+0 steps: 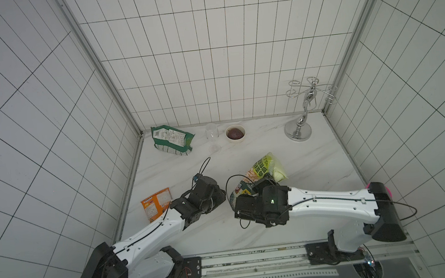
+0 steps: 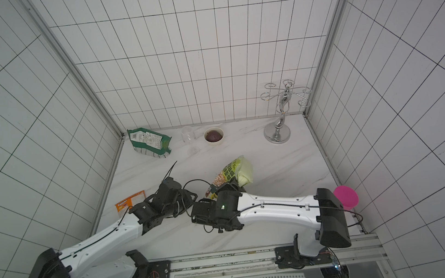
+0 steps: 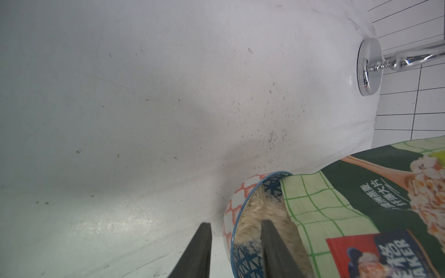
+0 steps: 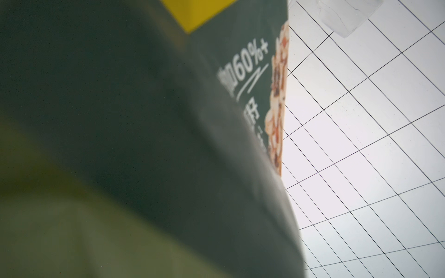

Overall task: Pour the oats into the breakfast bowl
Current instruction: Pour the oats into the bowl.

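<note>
Left wrist view is the one to look at, since in both top views the good bit is hidden under the two wrists. The pouch (image 3: pixel 361 192) is tipped over with its mouth poked into the bowl (image 3: pixel 242 190). The bowl sits on the bench (image 1: pixel 302 150), front-middle, right where the arms meet. There's a pale blurry heap of oats (image 3: pixel 252 214) inside it already, so I'd say the pour is well underway. How full the bowl is, I can't make out. My guess at what's left: finish pouring, stand the pouch back up, let go.

The left claw (image 3: pixel 235 223) straddles the bowl's rim, one finger outside the wall and one inside among the oats. A sliver of gap shows on either side, so it's not actually pinching, just parked there. The right claw (image 1: pixel 261 183) is mostly buried behind the pouch. The pouch hangs tilted with its bottom end up in the air, so I read that claw as clamped on it.

Writing: the pouch has a red-edged blue badge showing "AKER", with the rest cut off, so probably Quaker. There are white Chinese characters beside a spoonful-of-oats picture, and the right wrist view catches "60%+". The green bag (image 1: pixel 171 139) at the back has a white label and the orange packet (image 1: pixel 157 202) has print, both too small to read.
</note>
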`<state>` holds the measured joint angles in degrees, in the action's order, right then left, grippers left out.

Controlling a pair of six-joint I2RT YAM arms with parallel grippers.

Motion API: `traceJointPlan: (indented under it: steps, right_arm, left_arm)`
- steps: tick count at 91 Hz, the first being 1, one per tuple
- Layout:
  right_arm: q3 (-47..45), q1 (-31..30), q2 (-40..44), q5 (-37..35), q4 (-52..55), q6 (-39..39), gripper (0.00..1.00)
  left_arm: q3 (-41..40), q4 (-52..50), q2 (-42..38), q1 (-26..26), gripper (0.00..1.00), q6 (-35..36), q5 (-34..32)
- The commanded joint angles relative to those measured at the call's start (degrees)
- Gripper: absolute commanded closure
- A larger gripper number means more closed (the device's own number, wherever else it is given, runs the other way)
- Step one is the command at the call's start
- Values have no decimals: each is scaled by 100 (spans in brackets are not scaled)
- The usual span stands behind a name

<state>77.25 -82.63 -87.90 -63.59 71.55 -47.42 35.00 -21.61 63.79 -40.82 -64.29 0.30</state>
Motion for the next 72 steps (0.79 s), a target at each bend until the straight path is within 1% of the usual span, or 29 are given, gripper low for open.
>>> traceJointPlan:
  steps: [1,36,57,66,72]
  right_arm:
    - [62,-58,256,-1120,-35,-53,100]
    - [-26,-87,312,-1221,-93,-84,100]
    - [-179,-95,384,-1194,-146,-101,100]
    - [-236,-95,444,-1071,-237,-193,100]
    - [-221,-87,450,-1130,-262,-236,100]
  left_arm:
    - [-49,112,-89,-23,63,-22,-12]
    - [-55,123,-77,-40,63,-29,-14]
    - [-48,154,-51,-74,64,-47,-12]
    - [-63,163,-56,-82,64,-61,-13]
    - [-62,167,-52,-84,64,-56,-14]
